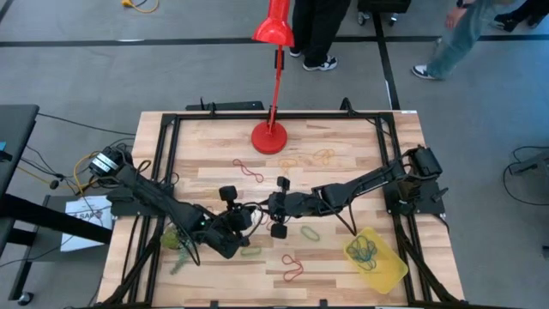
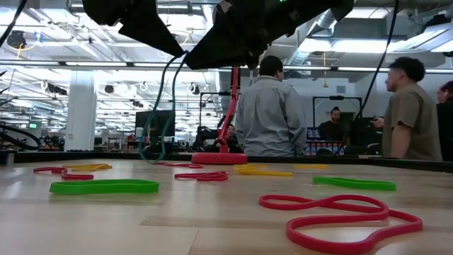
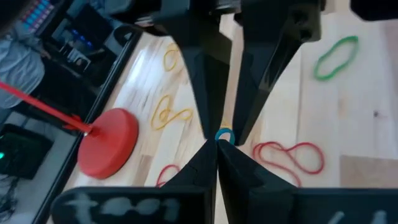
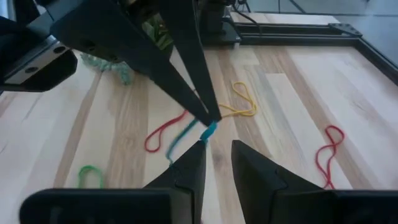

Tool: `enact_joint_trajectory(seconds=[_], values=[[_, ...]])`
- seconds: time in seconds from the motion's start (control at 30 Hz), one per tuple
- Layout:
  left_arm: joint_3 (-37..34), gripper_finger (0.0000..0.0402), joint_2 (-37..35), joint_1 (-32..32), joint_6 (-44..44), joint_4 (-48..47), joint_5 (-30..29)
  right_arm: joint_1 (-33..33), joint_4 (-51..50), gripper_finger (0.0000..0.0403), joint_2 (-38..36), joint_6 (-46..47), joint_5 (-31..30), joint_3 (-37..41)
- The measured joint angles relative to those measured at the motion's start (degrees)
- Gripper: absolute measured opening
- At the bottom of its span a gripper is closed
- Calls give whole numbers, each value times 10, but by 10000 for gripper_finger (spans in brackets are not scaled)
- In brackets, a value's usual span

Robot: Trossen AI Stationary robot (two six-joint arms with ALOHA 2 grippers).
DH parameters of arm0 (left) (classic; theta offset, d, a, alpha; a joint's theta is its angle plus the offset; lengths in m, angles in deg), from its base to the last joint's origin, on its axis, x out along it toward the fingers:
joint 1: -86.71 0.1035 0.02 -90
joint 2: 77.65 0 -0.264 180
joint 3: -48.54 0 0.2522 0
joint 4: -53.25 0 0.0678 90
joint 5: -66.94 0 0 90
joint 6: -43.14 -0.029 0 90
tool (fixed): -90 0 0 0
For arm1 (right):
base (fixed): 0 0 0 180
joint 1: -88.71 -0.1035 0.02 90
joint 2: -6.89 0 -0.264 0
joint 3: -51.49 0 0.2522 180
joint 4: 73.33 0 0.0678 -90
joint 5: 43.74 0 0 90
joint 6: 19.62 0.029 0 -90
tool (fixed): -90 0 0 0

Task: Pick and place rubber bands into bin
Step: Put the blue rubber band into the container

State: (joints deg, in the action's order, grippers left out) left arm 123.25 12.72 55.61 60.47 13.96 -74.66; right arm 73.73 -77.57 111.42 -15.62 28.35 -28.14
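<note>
Risk of blue rubber band (image 4: 186,135) snapping free above table (image 1: 360,146), well short of bin (image 1: 393,266): left gripper (image 3: 216,138) jaws pressed together pinching it, right gripper (image 4: 217,149) jaws slightly spread beside it.

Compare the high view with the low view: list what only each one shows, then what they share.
Only the high view shows the yellow bin at the table's near right corner, with dark bands inside, and both arms meeting mid-table, left gripper facing right gripper. Only the low view shows the heads of people standing in the room behind. Both share the red lamp base, green rubber bands, red ones and yellow ones lying on the wood.
</note>
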Motion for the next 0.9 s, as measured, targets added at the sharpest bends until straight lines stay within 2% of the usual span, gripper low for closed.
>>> enact_joint_trajectory(seconds=[0.73, 0.9], values=[[0, 0, 0, 22, -6, 6, 2, -1, 4, 69, 0, 0, 0, 0], [0, 0, 0, 23, -5, 6, 2, -1, 0, 34, 0, 0, 0, 0]])
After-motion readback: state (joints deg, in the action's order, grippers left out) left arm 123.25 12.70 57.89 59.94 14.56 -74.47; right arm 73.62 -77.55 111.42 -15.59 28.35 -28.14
